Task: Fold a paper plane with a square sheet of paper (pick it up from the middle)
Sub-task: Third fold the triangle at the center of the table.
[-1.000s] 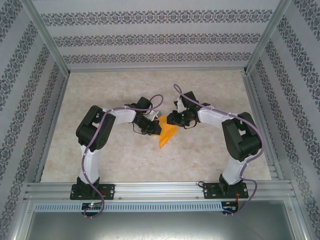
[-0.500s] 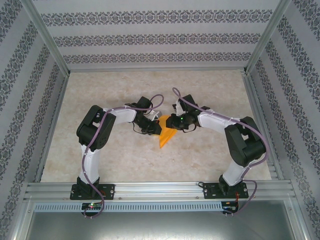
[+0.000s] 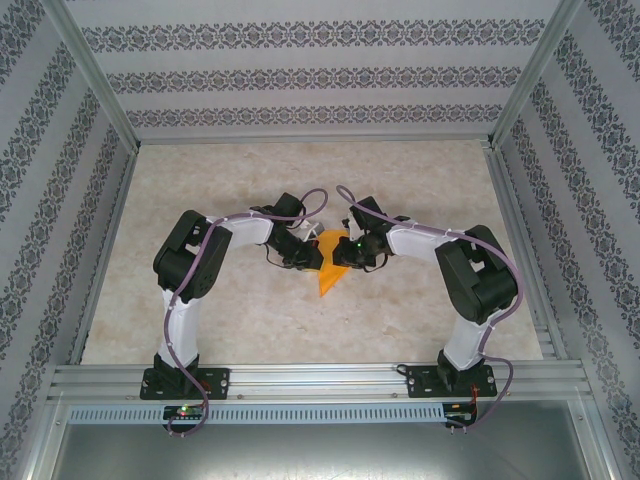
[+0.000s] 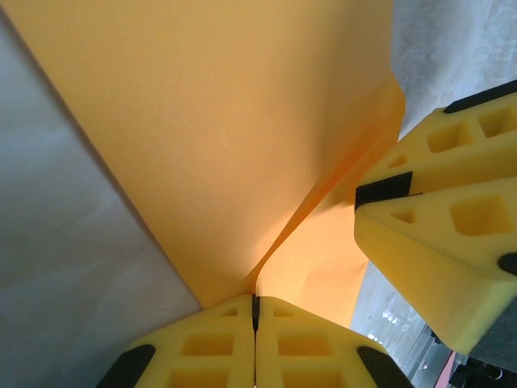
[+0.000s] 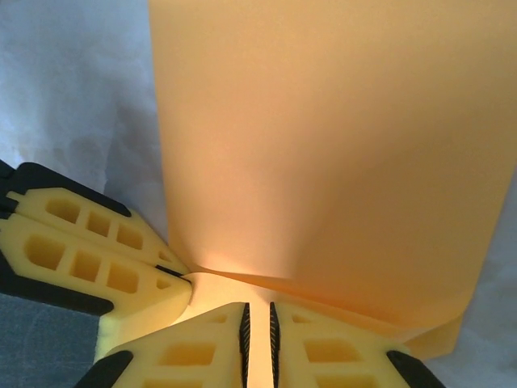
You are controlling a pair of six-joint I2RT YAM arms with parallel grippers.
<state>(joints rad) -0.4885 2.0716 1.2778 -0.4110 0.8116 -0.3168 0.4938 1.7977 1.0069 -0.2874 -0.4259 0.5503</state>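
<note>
The square sheet of paper [image 3: 331, 272], orange and folded into a pointed wedge, lies between the two grippers on the table's middle. My left gripper [image 3: 312, 258] is shut on a crease of the paper [image 4: 226, 121]; its pads [image 4: 255, 301] meet on the fold. My right gripper [image 3: 339, 256] faces it from the right. In the right wrist view its jaws [image 5: 258, 311] stand a narrow gap apart, with a layer of the paper [image 5: 339, 145] running between them. The left gripper's fingers [image 5: 97, 259] show close beside it, and the right gripper's fingers [image 4: 436, 234] show in the left wrist view.
The pale marbled table [image 3: 230, 320] lies under both arms. Patterned walls [image 3: 300, 80] and aluminium posts [image 3: 95, 90] enclose it at the back and sides. The metal rail [image 3: 320, 385] holding the arm bases runs along the near edge.
My right gripper has moved down onto the paper's edge and its jaws have narrowed. The left gripper and the paper have stayed in place.
</note>
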